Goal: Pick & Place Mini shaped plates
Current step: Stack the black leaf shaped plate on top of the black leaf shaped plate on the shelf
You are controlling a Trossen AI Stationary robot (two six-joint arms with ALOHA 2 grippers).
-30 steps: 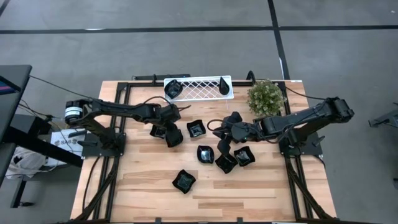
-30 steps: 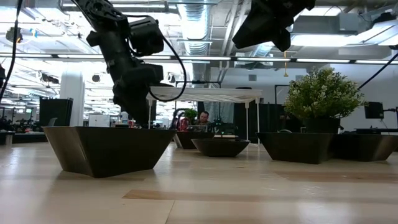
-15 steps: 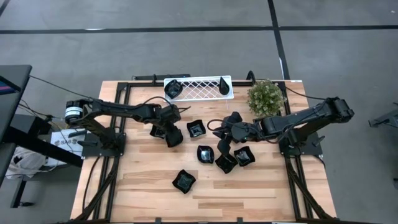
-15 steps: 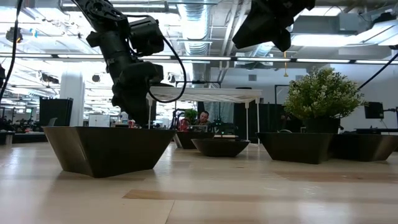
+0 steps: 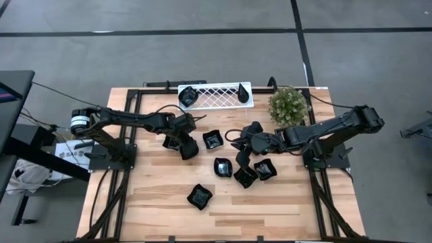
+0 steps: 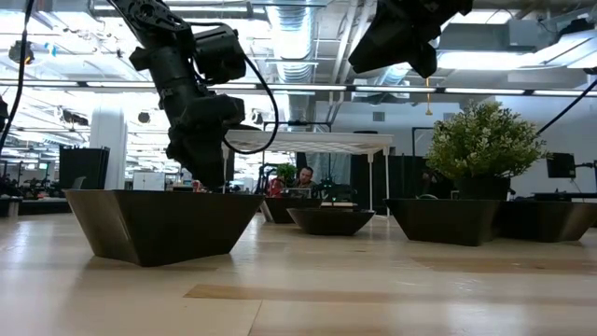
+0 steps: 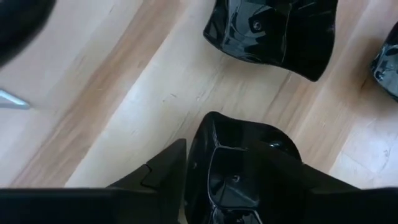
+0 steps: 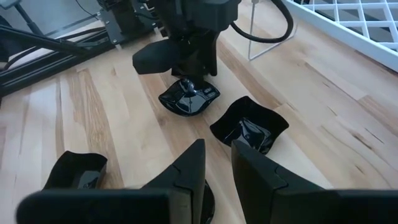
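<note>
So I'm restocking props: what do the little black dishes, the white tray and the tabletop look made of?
Dishes: glossy black, sharp highlights; glazed ceramic or hard plastic, can't tell which.
Tray: white open lattice, probably coated wire or plastic.
Tabletop: pale wood in joined strips, grain visible, low sheen.

Overhead, table-level, two close wrist views

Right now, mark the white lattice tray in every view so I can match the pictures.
High view: the white lattice tray lies at the table's far edge, near the middle.
Low view: the raised white slab on thin legs, centre background.
Left wrist view: not in it.
Right wrist view: the white grid in one corner.
Shared landmark: the left hand, low over a black plate just in front of the tray.
</note>
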